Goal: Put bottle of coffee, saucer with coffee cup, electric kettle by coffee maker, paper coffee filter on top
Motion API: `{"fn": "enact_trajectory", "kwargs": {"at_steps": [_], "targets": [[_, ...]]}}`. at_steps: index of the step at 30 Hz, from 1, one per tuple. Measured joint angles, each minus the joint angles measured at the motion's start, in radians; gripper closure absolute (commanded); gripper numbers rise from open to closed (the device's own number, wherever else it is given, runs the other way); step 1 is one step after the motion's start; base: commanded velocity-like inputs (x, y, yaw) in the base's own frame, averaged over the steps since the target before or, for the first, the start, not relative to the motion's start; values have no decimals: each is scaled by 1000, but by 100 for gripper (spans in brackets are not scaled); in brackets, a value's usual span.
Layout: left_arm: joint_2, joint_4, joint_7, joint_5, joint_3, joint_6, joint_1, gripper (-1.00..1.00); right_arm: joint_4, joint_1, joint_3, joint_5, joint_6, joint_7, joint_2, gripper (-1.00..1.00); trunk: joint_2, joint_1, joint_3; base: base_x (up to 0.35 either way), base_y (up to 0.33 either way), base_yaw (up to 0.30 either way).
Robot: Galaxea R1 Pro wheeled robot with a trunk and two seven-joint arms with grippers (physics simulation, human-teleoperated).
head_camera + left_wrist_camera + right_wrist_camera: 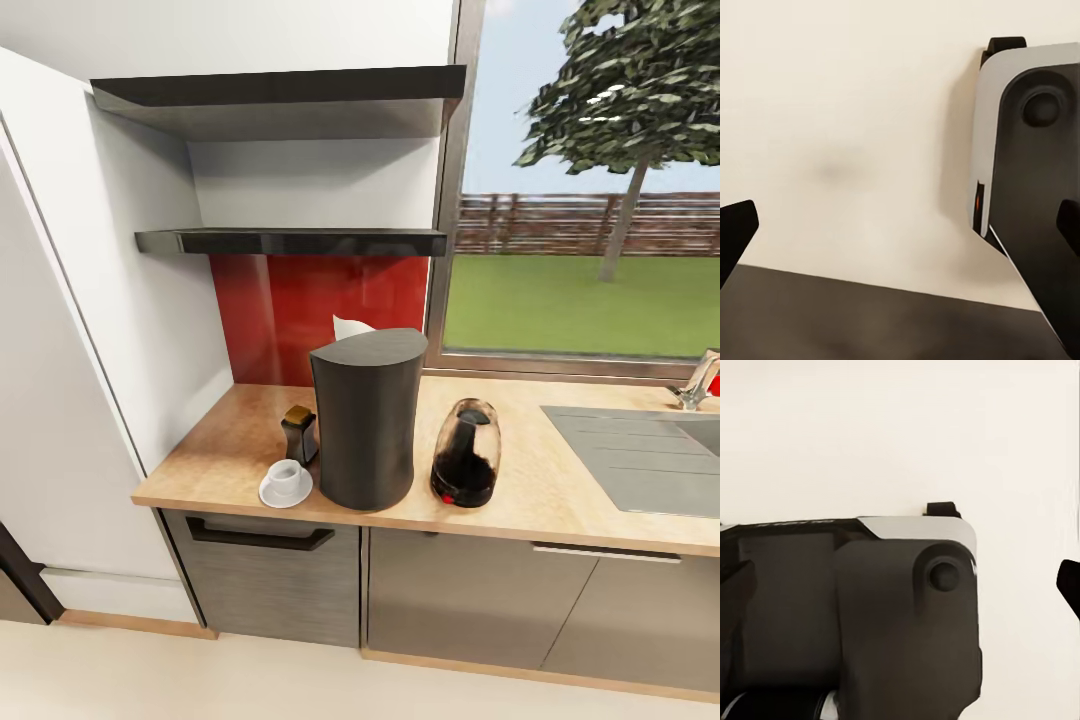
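Ahead of me a window (585,200) looks onto grass, a fence and a tree. A red wall panel (300,300) sits between white walls; grey cabinets (450,590) meet a pale floor (200,680).

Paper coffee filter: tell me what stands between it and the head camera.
The coffee maker does. The paper coffee filter shows as a white tip above the back edge of the maker's slanted top, the dark column hiding the rest. Whether it rests on the top or sits behind it cannot be told from the head view.
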State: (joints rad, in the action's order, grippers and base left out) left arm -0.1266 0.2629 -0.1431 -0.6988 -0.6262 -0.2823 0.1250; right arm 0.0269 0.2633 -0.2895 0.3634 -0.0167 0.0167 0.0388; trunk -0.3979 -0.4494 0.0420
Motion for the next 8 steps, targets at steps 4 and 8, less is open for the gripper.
{"fn": "enact_trajectory", "kwargs": {"at_steps": [4,8], "targets": [[0,1,1,1,0,-2,0,-100,2,0,-1,0,49,0,-1,-100,0,0,0,0,0,0],[3,0,0,2,-1,-4,0,-100,1,0,0,0,52,0,-1,-100,0,0,0,0,0,0]]}}
